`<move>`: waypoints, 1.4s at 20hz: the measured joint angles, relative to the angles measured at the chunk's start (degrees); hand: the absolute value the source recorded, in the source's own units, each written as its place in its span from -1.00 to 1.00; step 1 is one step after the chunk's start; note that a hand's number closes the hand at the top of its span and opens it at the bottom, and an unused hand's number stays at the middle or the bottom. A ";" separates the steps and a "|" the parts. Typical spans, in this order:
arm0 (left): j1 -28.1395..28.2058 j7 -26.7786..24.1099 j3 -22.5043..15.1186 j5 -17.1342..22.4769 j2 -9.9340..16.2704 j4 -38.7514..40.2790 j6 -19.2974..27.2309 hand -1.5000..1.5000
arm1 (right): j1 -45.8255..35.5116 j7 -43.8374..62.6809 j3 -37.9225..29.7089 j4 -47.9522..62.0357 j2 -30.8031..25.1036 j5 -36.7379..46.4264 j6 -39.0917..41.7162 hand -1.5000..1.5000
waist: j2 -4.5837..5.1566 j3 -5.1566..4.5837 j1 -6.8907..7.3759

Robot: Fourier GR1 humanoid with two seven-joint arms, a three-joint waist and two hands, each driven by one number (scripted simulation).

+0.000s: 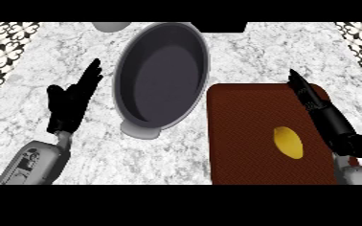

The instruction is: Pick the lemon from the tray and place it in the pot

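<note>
yellow lemon (pixel 288 142) on brown tray (pixel 247 124) — right hand (pixel 322 112) beside it, fingers straight.

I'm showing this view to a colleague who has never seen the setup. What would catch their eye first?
Probably the yellow lemon, bright against the dark red tray at the lower right. Next, the big dark oval pot at the centre, beside the tray's left edge and holding nothing. The black left hand and right hand flank them, fingers straight.

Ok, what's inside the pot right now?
Nothing shows inside the pot: only its bare dark floor and walls. The lemon lies on the tray, not yet picked.
</note>
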 measured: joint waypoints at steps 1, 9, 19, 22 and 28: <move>0.14 -0.22 0.56 -0.44 0.18 0.15 0.01 0.00 | -0.04 -0.83 -1.28 1.31 -0.25 -0.88 0.95 1.00 | -0.01 -0.13 -0.14; 7.19 -1.85 4.72 -3.49 5.22 0.36 3.47 0.00 | 7.06 -11.96 -14.39 9.79 -5.95 -1.49 -2.79 -1.00 | -0.37 -0.46 -1.16; 13.79 -2.23 7.48 -4.32 6.12 -3.85 2.97 0.00 | 15.55 -44.02 -21.16 18.78 -1.08 2.89 -7.12 -1.00 | -0.17 -0.51 -0.85; 15.14 -2.18 7.59 -5.29 5.49 -4.99 3.26 0.00 | 16.31 -41.44 -20.76 17.02 -4.32 4.76 -5.38 -1.00 | -0.14 -0.57 -0.76; 15.84 -2.74 8.90 -5.27 5.44 -5.21 1.90 0.00 | 17.22 -27.47 -16.31 5.42 -8.92 10.10 -3.87 -1.00 | -0.12 -0.71 -0.72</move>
